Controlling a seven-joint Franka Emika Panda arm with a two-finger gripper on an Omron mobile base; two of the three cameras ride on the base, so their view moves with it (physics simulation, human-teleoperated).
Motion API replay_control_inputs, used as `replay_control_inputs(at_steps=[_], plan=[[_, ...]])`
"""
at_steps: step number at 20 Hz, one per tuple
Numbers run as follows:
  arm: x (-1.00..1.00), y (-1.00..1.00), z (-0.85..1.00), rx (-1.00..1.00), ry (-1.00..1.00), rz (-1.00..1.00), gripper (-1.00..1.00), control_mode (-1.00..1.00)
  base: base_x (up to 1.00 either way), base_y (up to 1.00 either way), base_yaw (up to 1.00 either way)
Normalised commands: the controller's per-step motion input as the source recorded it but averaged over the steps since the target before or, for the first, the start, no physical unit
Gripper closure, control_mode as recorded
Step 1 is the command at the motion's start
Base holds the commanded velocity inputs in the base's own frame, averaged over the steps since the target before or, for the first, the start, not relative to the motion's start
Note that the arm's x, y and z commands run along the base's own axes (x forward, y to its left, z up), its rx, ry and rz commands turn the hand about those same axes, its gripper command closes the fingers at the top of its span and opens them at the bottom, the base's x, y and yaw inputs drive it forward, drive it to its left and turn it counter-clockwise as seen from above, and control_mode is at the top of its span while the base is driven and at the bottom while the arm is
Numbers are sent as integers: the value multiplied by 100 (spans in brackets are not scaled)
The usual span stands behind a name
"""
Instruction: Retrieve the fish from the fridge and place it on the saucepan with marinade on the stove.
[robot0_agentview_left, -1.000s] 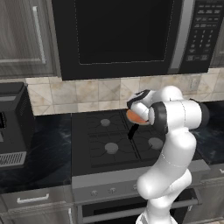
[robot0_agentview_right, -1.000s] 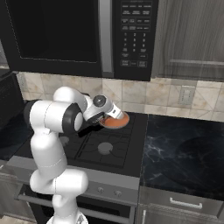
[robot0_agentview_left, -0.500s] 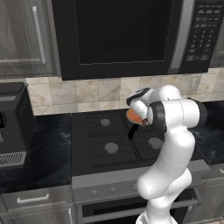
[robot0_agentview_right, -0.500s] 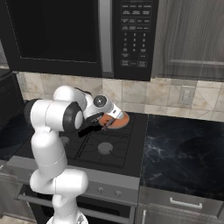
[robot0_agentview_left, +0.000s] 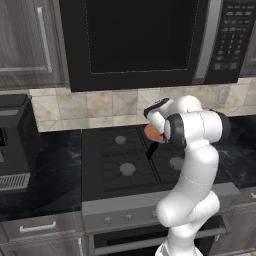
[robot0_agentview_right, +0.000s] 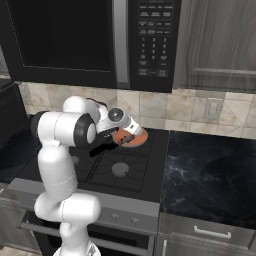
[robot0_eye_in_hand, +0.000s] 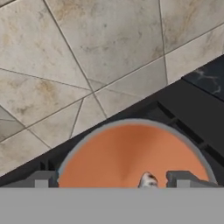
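Marinade (robot0_eye_in_hand: 127, 155) fills the saucepan (robot0_eye_in_hand: 199, 155) on the stove's (robot0_agentview_left: 112, 157) far right burner. Above it the claw (robot0_eye_in_hand: 113, 180) stands wide open, empty, with a small pale bit of fish (robot0_eye_in_hand: 148, 180) between its fingertips.
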Motion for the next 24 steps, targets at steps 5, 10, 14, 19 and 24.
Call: replay_control_inputs(at_steps=[5, 10, 14, 19, 24], plan=[[-80, 8, 39, 0, 0, 0, -100, -100, 0, 0, 0], [-100, 12, 63, 0, 0, 0, -100, -100, 0, 0, 0], [-100, 25, 98, -2, 0, 0, -100, -100, 0, 0, 0], [-100, 40, 100, -5, 7, 0, -100, -100, 0, 0, 0], [-100, 45, 100, -6, 21, 0, -100, -100, 0, 0, 0]])
